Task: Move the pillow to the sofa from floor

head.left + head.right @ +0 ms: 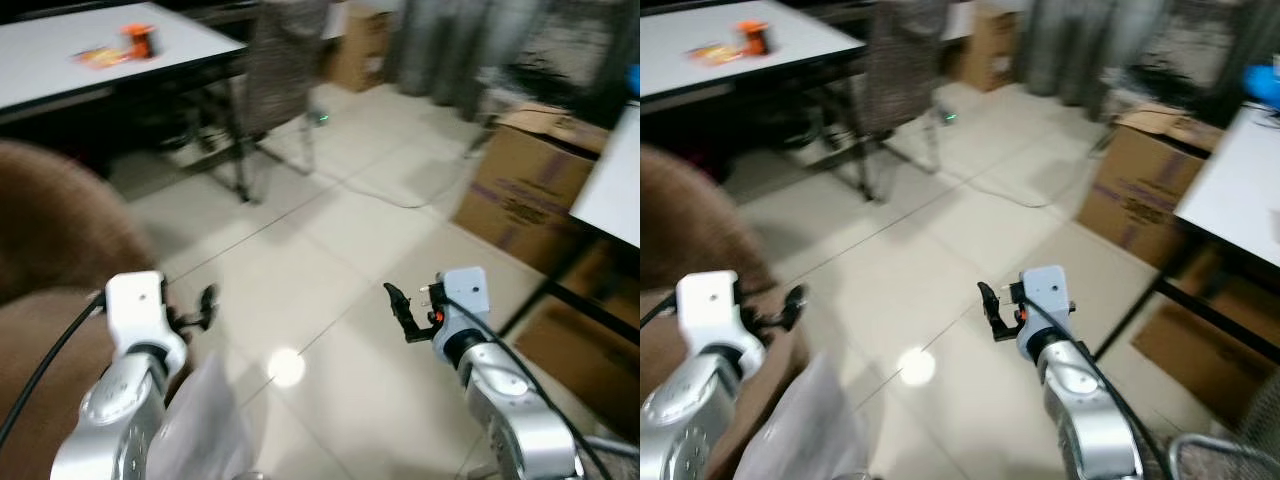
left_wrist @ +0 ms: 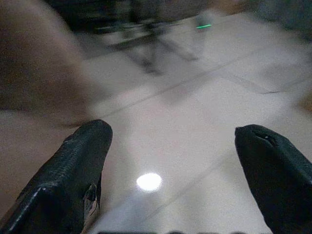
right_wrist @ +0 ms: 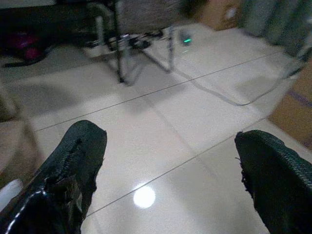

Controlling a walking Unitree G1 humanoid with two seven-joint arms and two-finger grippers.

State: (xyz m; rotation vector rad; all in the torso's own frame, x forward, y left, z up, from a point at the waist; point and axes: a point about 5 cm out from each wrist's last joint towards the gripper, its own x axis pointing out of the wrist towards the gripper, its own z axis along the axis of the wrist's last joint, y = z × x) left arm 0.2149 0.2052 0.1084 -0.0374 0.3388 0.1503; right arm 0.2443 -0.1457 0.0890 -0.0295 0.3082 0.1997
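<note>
We look down on a pale tiled floor (image 1: 330,270) with a bright lamp reflection between our two grippers. The left gripper (image 1: 205,305) and the right gripper (image 1: 400,310) are both raised over the floor, fingers spread apart and holding nothing. A brown sofa (image 1: 50,230) rises just left of the left gripper. A pale, blurred shape that may be the pillow (image 1: 205,425) lies just below the left gripper, beside the sofa; we cannot tell for sure.

Beyond the left gripper, across open floor, stands a white desk (image 1: 60,50) carrying a small orange object (image 1: 140,40). A chair (image 1: 285,70) stands beside the desk, and a cable (image 1: 385,195) trails over the floor past it. Right of the right gripper sits a cardboard box (image 1: 525,185) with purple print too blurred to read; its contents cannot be seen. A second white desk (image 1: 612,190) edges in over the box.
</note>
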